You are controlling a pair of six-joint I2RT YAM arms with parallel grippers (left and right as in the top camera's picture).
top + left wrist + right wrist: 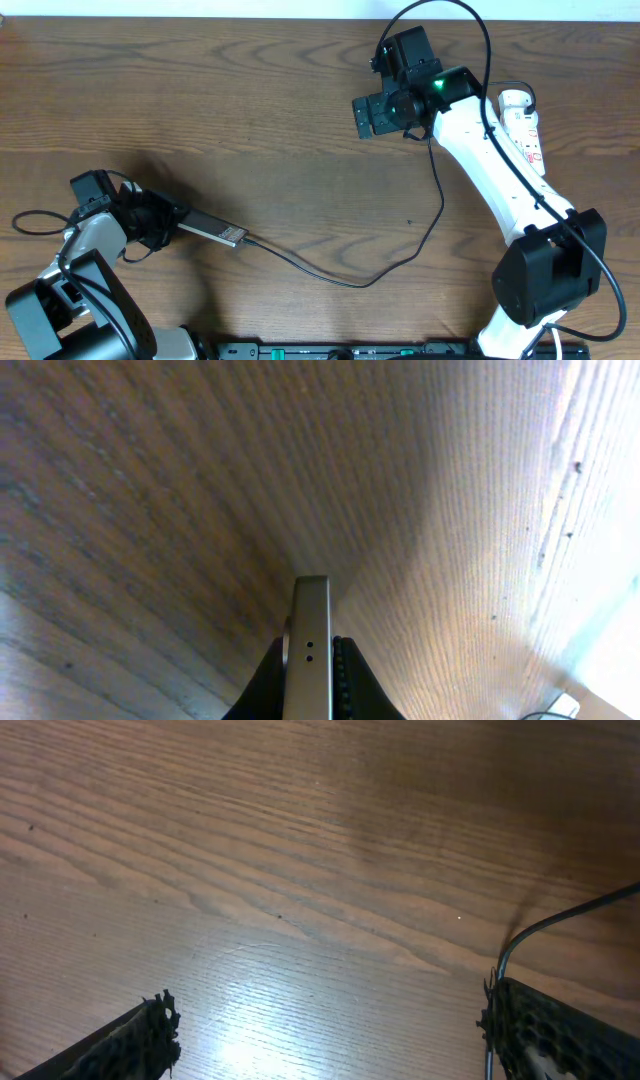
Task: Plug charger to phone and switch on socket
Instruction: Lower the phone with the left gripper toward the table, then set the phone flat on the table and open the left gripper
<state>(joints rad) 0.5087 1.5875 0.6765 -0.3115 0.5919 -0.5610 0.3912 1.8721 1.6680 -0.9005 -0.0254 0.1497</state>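
My left gripper (pixel 165 222) is shut on the phone (pixel 215 233), a flat dark slab held edge-up low at the table's left. In the left wrist view the phone's grey edge (pixel 308 650) sits clamped between my fingers (pixel 308 695). The charger (pixel 350 283), a thin black cable, meets the phone's right end, loops right and rises toward the right arm. My right gripper (pixel 372 115) is open and empty above the table's far middle, its fingers wide apart (pixel 325 1030). The cable shows beside its right finger (pixel 520 935). The socket (pixel 525 120), a white strip, lies at the far right, partly behind the right arm.
The right arm's white links (pixel 490 170) stretch from the front right base over the socket. The left arm's base (pixel 60 310) stands at the front left. A black rail (pixel 350 350) runs along the front edge. Bare wooden tabletop (pixel 250 100) lies between the arms.
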